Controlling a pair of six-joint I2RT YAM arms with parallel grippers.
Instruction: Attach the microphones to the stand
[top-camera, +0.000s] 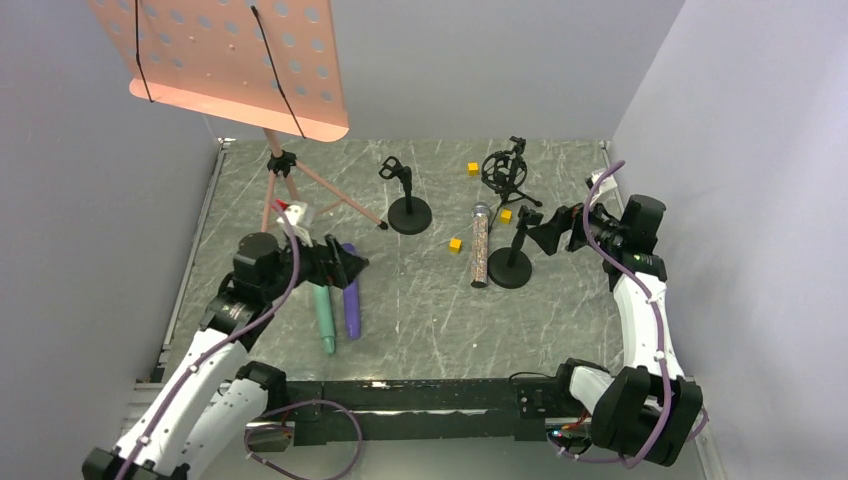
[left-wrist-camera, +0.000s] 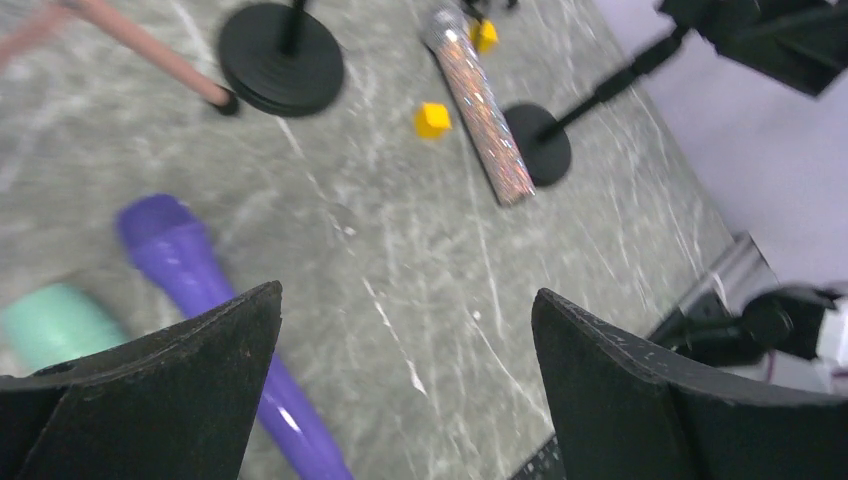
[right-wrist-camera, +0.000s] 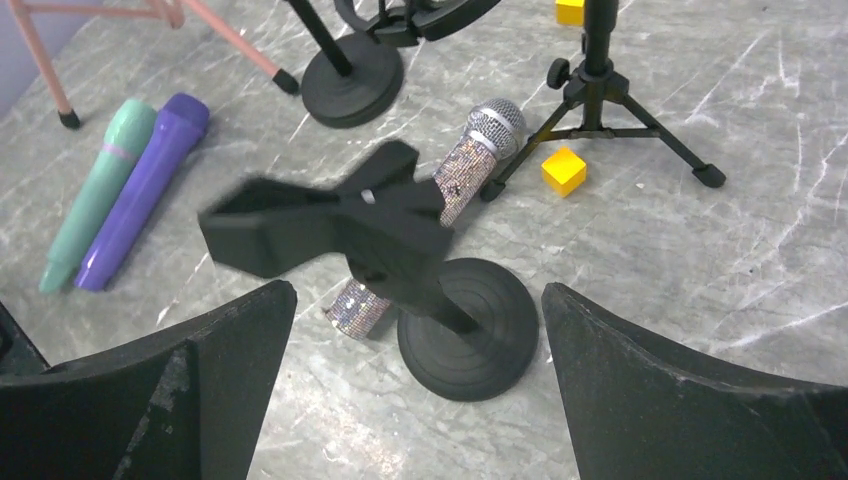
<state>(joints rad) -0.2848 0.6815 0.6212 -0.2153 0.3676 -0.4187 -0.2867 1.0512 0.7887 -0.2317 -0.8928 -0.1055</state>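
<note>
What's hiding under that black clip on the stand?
The glittery microphone lies on the table below the clip, beside the stand's round base. The clip covers its middle, so only both ends show.

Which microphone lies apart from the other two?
The glittery copper microphone, by a stand base; the purple microphone and the mint green microphone lie side by side.

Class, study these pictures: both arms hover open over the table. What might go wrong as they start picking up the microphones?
The all-purple stick microphone and the mint green stick microphone lie side by side; the open left pincer may catch both. The glittery copper microphone lies close beside the black round-base clip stand; the open right pincer could topple that stand reaching in.
</note>
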